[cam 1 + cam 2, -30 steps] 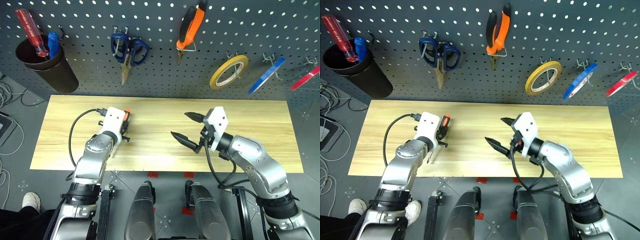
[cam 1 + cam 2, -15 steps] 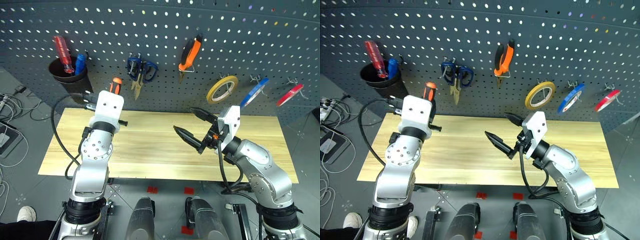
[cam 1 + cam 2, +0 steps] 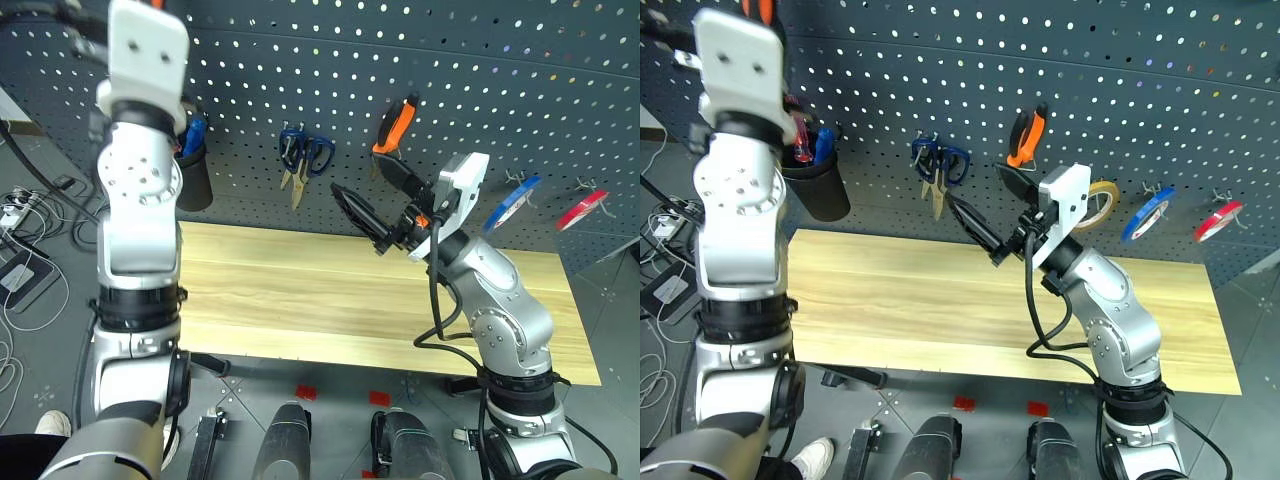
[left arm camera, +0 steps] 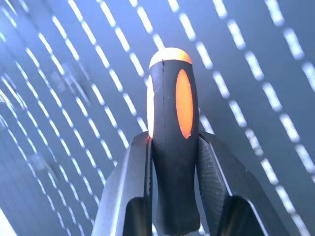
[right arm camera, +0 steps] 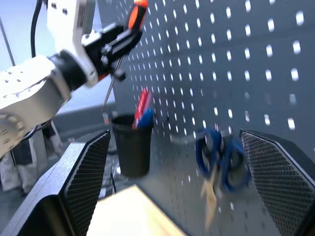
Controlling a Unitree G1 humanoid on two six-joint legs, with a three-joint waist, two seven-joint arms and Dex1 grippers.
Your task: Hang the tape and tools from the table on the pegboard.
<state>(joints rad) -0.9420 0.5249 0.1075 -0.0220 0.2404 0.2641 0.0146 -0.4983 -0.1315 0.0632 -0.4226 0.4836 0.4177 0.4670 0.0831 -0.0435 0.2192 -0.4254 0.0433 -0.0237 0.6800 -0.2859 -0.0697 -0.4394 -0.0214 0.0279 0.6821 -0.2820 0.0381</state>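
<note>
**Screwdriver raised to the pegboard, other tools already hung**

We see our left gripper (image 4: 173, 162) lifted high in front of the pegboard (image 3: 420, 60), its two fingers closed tight on the orange-and-black screwdriver (image 4: 173, 137), handle pointing up and shaft hanging below. Just beneath it, a black cup (image 3: 818, 185) hangs near the pegboard's left edge, holding a red-handled screwdriver (image 5: 141, 105) and a blue-handled tool (image 5: 145, 119).

Our right gripper (image 3: 375, 205) hovers above the table's (image 3: 300, 300) back edge, fingers spread wide and holding nothing.

On the pegboard's hooks, from the middle toward the right edge, hang the blue-handled scissors (image 3: 305, 158), the orange-and-black pliers (image 3: 392, 128), a yellow tape roll (image 3: 1100, 205) partly behind our right wrist, the blue tape (image 3: 510, 200) and a red tape roll (image 3: 582, 208).
</note>
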